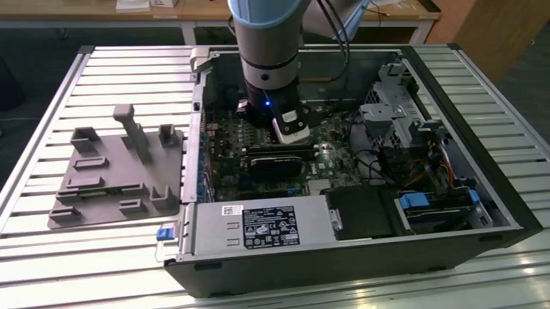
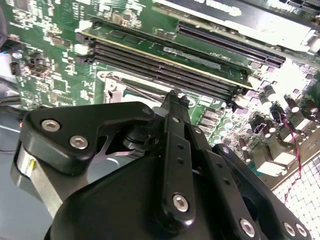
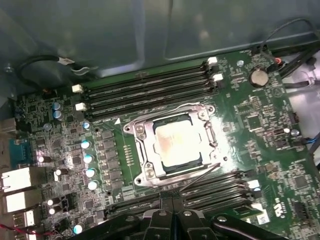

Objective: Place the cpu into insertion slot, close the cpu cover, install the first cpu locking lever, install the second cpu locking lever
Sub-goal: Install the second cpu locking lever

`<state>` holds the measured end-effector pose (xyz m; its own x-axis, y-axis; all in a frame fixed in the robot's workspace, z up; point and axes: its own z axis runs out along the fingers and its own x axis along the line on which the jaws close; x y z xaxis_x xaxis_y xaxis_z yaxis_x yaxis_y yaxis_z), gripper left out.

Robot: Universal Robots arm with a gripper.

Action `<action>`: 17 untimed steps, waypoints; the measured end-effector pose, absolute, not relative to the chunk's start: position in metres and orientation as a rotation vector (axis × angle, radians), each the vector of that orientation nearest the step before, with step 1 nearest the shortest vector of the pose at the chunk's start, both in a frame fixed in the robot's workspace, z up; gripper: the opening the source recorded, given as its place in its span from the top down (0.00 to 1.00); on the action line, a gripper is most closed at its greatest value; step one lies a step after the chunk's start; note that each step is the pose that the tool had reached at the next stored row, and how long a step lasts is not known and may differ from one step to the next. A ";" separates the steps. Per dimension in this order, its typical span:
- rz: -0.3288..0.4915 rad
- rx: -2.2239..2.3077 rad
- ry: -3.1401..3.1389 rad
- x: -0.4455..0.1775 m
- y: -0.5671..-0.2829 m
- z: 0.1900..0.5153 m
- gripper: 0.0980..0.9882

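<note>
Open room straight above the cpu cover (image 3: 175, 145), flat over the cpu (image 3: 176, 142). Hemmed by memory slots (image 3: 150, 92) on two sides, capacitors (image 3: 89, 165) on a third. Beyond in the exterior view: graphics card (image 1: 275, 164), drive cage (image 1: 391, 109), cables (image 1: 426, 170).

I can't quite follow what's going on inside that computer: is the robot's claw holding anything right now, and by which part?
Nothing is held. The gripper is shut with nothing between its fingers, above the board beside the cpu cover, which lies over the cpu.

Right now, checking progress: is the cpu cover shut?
Shut: the cpu cover lies flat, framing the cpu through its window.
</note>
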<state>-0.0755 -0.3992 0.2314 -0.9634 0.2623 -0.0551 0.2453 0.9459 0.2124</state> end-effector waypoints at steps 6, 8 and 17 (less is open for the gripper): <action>0.316 0.394 3.017 -0.085 -0.399 0.221 1.00; 0.320 0.395 3.017 -0.087 -0.399 0.219 1.00; 0.358 0.396 3.016 -0.093 -0.399 0.207 1.00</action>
